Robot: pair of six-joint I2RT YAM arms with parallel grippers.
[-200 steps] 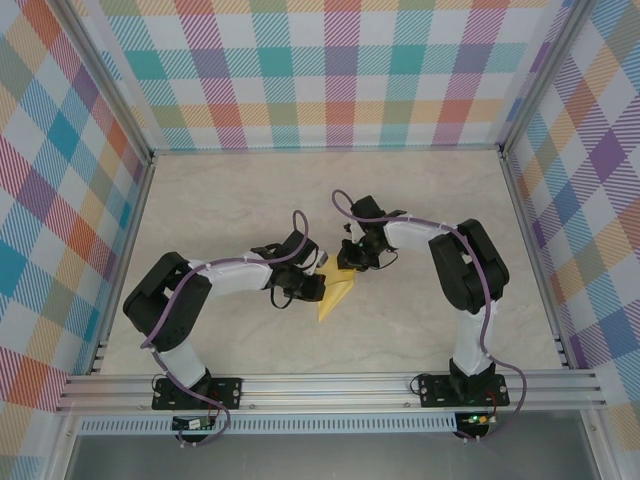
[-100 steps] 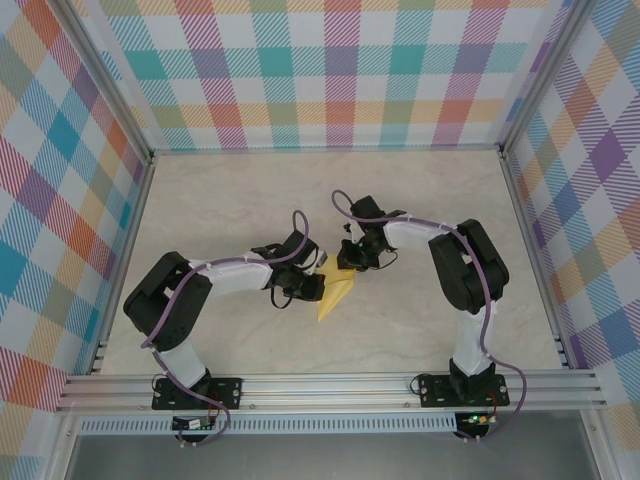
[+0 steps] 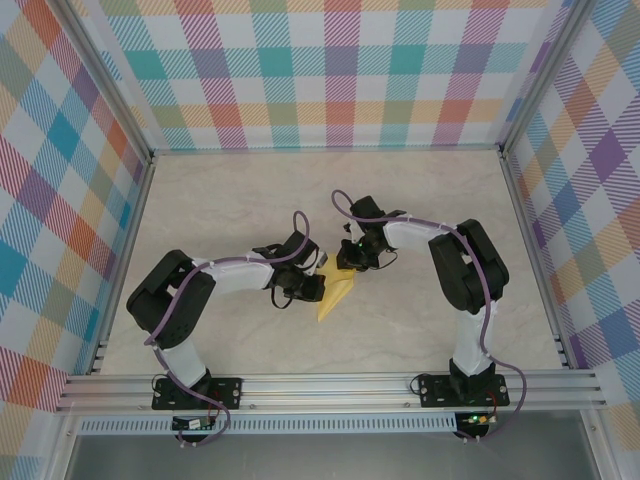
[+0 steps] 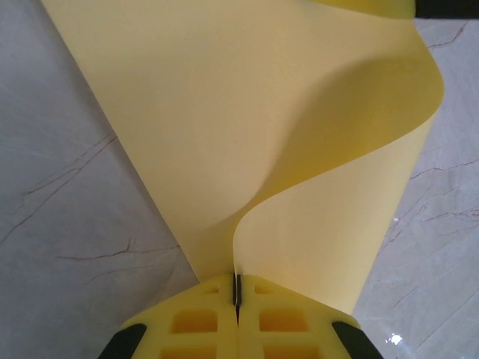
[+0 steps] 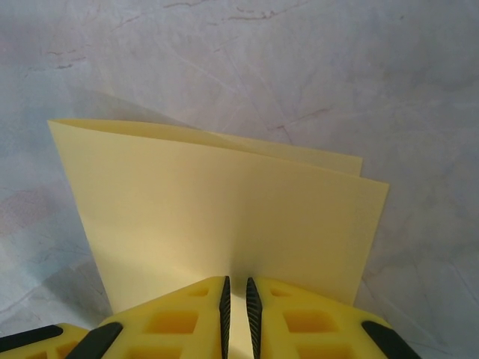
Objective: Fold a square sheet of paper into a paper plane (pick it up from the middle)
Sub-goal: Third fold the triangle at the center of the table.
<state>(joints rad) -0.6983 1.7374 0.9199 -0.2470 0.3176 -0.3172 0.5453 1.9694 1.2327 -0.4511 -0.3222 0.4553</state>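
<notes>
Square sheet of paper (image 3: 335, 294) lies on middle of tabletop (image 3: 230, 200), held only by left claw. Left claw (image 4: 237, 288) clamped tight on one edge; sheet bows in loose curve beyond it. Right claw (image 5: 236, 292) is over doubled layers, not pinching yet, jaws barely apart.

I judge step as matching edges for centre fold. I want layers aligned before pressing crease. Ease slack out slowly, no tugging; thin paper likely tears.

Claws near each other, little room between. Open tabletop all round, frame rails (image 3: 127, 250) well apart.

Pale marble-patterned tabletop (image 3: 250, 200), flat; multicoloured plaid walls (image 3: 340, 70) on three sides; silver aluminium frame rail (image 3: 330, 385) along near edge.
</notes>
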